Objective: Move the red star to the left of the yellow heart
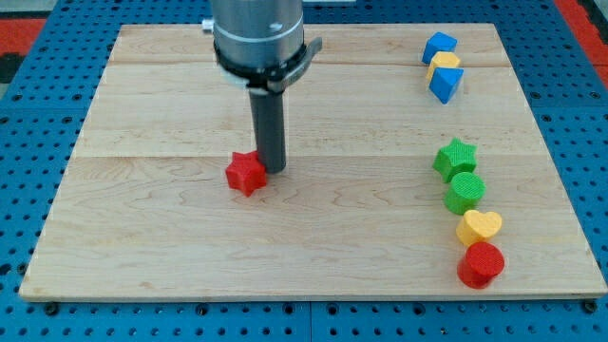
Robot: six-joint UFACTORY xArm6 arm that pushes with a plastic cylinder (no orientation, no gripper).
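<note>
The red star (245, 174) lies on the wooden board, left of the middle. My tip (275, 171) stands right against the star's upper right side. The yellow heart (480, 227) lies far off at the view's right, in a column of blocks, with a green cylinder (465, 192) just above it and a red cylinder (481, 264) just below it.
A green star (455, 158) tops the right column. At the view's top right, a blue block (439, 47), a yellow block (444, 63) and a blue triangular block (446, 84) sit close together. The wooden board (142, 237) rests on a blue pegboard.
</note>
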